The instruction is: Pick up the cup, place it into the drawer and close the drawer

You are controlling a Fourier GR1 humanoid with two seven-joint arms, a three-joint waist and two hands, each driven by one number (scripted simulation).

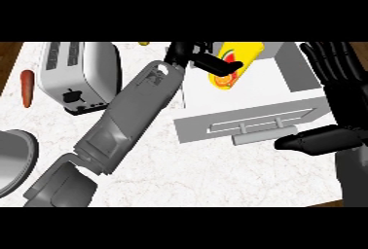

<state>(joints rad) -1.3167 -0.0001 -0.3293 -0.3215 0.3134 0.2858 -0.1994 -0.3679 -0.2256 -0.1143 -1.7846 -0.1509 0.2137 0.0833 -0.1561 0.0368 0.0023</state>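
The yellow cup [236,63], with a red, orange and green picture on its side, is tilted over the left part of the open drawer [277,82]. My left hand [190,51] is at the cup's left with its fingers curled on it, and the grey forearm runs down to the lower left. The drawer's grey front panel with its bar handle [263,134] faces me. My right hand [336,68] is open at the drawer's right side, fingers straight and pointing up. Its thumb lies near the right end of the front panel.
A silver toaster [79,73] stands at the back left, with an orange carrot [27,88] beside it near the counter's left edge. A grey round dish [10,158] shows at the lower left. A small yellow thing [144,43] lies at the back.
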